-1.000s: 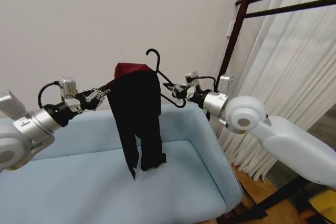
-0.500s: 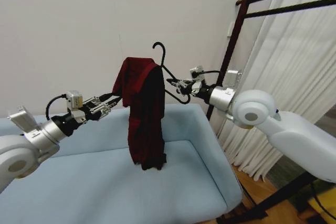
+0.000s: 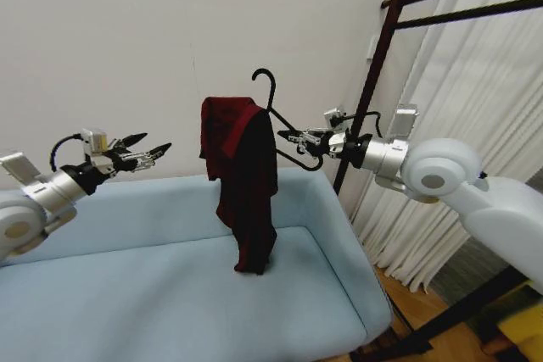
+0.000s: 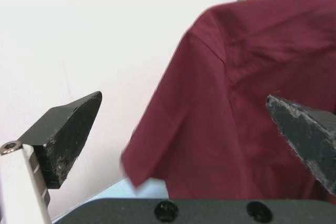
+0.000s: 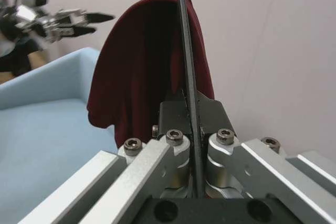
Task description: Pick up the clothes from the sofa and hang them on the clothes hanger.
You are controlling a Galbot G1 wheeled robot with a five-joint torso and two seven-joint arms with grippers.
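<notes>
Right wrist: my right gripper [image 5: 193, 129] is clamped on the black hanger [image 5: 186, 51], with the dark red garment [image 5: 142, 61] draped on it. Head: it hangs above the sofa [image 3: 127, 294], left of the rack [image 3: 379, 57]. The left gripper [image 3: 146, 152] is farther left (clear of the cloth). Left wrist: its 2 fingers are spread wide, holding nothing.

- Open air between left gripper [image 3: 146, 152], fingers spread wide, and hanging garment [image 3: 244, 177]; the two stand apart.
- Garment hem hangs free above the sofa [image 3: 127, 294] seat; open air under.
- Rack post [image 3: 373, 74] close behind right gripper [image 3: 299, 137], which is clamped on the hanger [image 3: 273, 89]; curtain [image 3: 475, 142] beyond.
- Wall [image 3: 127, 40] bounds the rear.
</notes>
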